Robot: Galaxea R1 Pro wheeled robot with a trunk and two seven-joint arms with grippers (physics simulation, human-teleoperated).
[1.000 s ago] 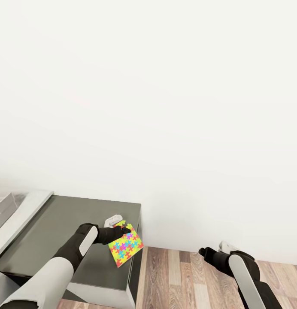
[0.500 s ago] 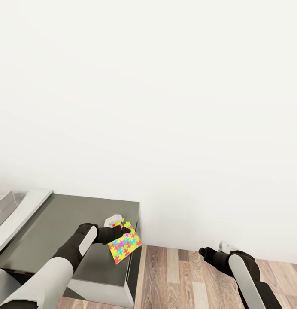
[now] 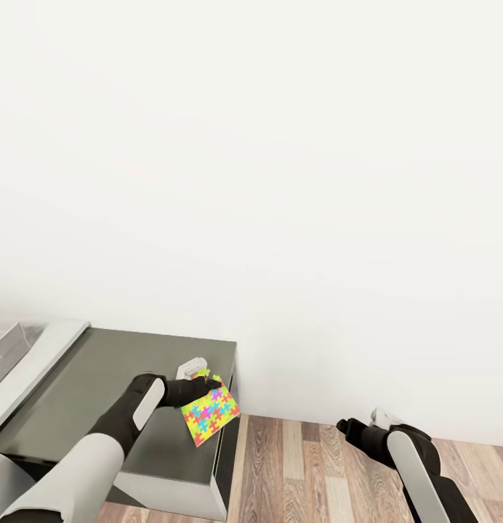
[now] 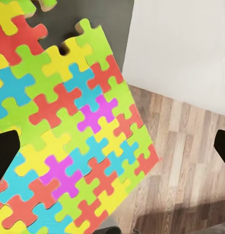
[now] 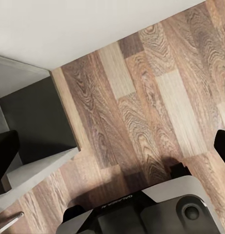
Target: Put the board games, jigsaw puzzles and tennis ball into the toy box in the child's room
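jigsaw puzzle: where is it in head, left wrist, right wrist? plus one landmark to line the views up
Head view: jigsaw puzzle at lower left, at the table's right end, by the left gripper.
Left wrist view: it covers the left and centre, overhanging the floor.
Right wrist view: not in it.
Shared landmark: wood-plank floor meeting the white wall beside the table end.

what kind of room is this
Probably a plain indoor room, maybe a child's: a bare white wall, a wood-plank floor, and a flat multicoloured jigsaw puzzle board at the corner of a dark grey table top by the left gripper.
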